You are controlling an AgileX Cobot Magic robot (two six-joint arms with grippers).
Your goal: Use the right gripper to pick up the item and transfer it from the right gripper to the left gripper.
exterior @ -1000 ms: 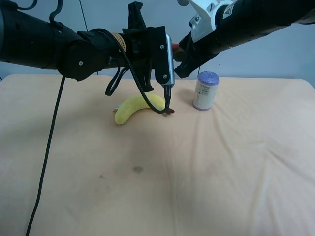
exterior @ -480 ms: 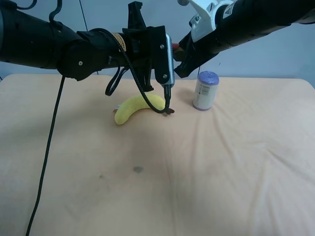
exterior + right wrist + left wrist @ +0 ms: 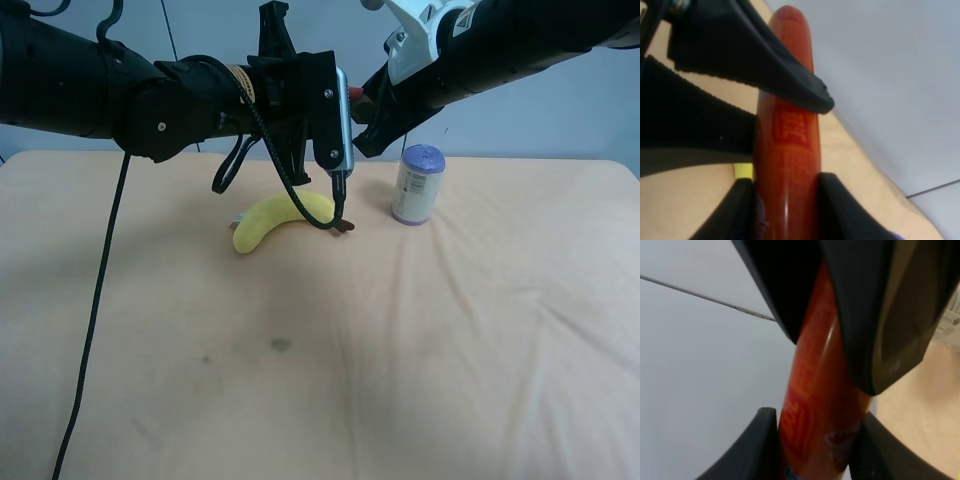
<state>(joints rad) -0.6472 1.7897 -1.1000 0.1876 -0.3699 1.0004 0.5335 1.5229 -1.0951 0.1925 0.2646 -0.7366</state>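
Right wrist view shows the right gripper (image 3: 785, 186), black and pointed, pressed in on a slim red sausage-shaped stick in a shiny wrapper (image 3: 787, 125), with one of its fingers (image 3: 740, 212) lying against each side and no gap between. Further along the same stick a second pair of black ribbed fingers (image 3: 765, 55) clamps it too. In the left wrist view the left gripper (image 3: 815, 422) likewise pinches the stick between its two black fingers, and the other gripper's fingers close over it just beyond. In the exterior high view the left gripper sits on the bulky black arm at that view's left, with a silver-grey plate (image 3: 343, 120) on it and a loose black cable (image 3: 95, 310) trailing down. The right gripper sits on the arm at that view's right, which carries a white bracket (image 3: 420, 30). The two tips meet in the air, and only a small red piece of the stick shows between them. On the table below lie a yellow plush banana (image 3: 283, 220) and, near it, an upright white-and-purple can (image 3: 417, 184). Both rest on the peach cloth-covered table (image 3: 400, 350), well below the stick. Compared with the frame a second earlier, nothing has visibly moved: both arms, the stick, the banana and the can stay where they were.
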